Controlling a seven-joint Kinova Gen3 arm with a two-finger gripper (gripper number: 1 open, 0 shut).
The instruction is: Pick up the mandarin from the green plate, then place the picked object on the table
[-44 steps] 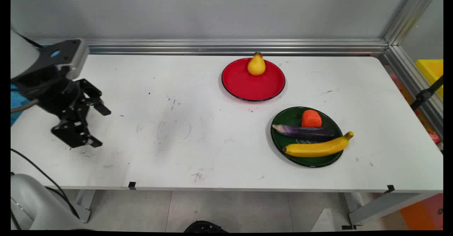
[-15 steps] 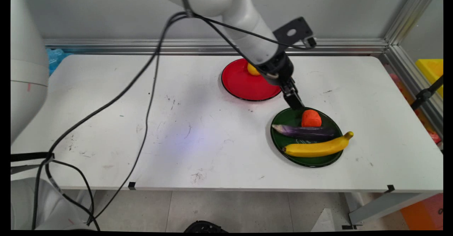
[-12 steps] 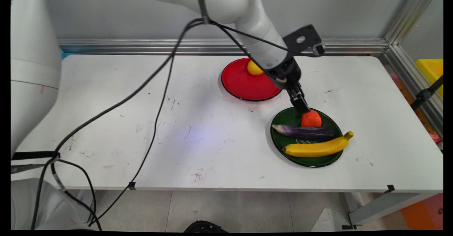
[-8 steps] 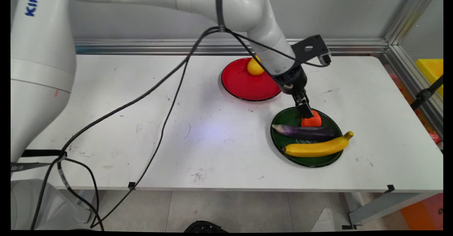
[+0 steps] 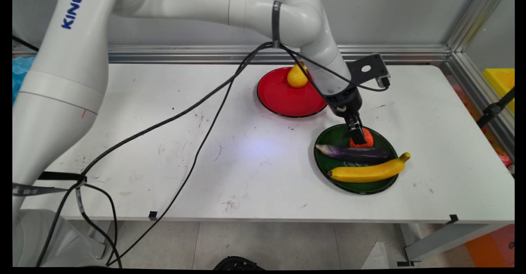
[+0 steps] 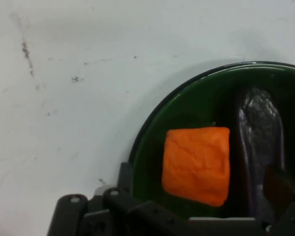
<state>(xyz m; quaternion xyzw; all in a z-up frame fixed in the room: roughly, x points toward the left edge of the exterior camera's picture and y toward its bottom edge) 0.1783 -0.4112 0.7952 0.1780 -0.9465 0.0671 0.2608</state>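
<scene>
Three items share your green plate [image 5: 328, 165]: an orange block [image 5: 364, 136] at its far side, an eggplant [image 5: 355, 153] across the middle and a banana [image 5: 370, 171] at the near rim, with the gripper [image 5: 356, 136] low over the block, seemingly to straddle it. The jaws are spread fully open. Your arm also partly hides the pear [image 5: 296, 77] on the red plate [image 5: 279, 99].

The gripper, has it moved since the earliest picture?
Yes. The gripper has crossed from the table's left side to the right and now sits over the orange block on the green plate.
</scene>
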